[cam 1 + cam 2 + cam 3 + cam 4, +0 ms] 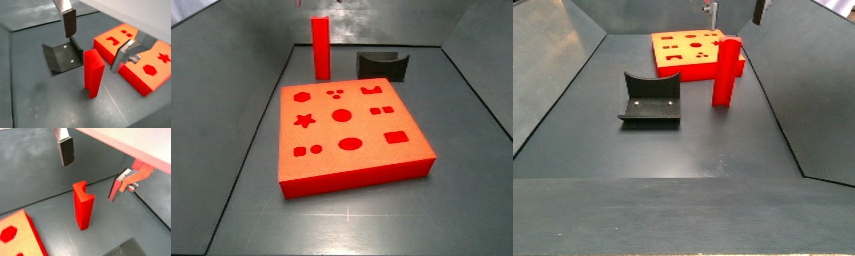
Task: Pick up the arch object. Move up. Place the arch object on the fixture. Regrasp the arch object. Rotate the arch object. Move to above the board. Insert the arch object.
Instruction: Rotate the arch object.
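The arch object (93, 75) is a long bright red bar standing upright on the dark floor, with a curved notch in its top end (83, 208). It stands beside the fixture (651, 100); it also shows in a side view (321, 48). My gripper (92, 52) is open and empty, a little above the bar's top, with one finger on each side (89, 182). In a side view only the fingertips show at the upper edge (735, 10).
The fixture (63, 57) is a dark block with a concave scoop, close beside the bar (385, 63). The board (345, 120) is a large orange-red block with shaped holes (157, 75). Sloping dark walls enclose the floor.
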Tool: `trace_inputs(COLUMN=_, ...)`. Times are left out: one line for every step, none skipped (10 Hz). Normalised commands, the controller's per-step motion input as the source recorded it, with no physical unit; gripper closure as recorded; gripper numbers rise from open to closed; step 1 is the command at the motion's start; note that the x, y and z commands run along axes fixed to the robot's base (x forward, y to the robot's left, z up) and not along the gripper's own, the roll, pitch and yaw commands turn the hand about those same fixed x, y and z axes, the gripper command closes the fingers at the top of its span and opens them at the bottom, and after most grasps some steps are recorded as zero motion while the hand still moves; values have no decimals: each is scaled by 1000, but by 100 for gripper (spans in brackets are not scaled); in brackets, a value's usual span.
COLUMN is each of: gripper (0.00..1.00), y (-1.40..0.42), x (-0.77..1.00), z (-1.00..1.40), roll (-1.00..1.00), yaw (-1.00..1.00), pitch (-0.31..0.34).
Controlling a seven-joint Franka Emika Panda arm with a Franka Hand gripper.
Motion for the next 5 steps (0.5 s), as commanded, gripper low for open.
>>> trace_inputs(gripper=0, y=17, x=36, z=-40, roll=-1, yaw=1000, pitch=5)
trace_inputs(gripper=0, y=15, x=37, z=-36, roll=-1, yaw=1000, pitch=5)
trace_inputs(gripper=0, y=15, x=38, z=-34, roll=-1, yaw=1000, pitch=5)
trace_inputs(gripper=0, y=14, x=38, z=-33, roll=-1, yaw=1000, pitch=5)
trace_inputs(gripper=0, y=12, x=38, z=-32, roll=-1, yaw=1000, pitch=5)
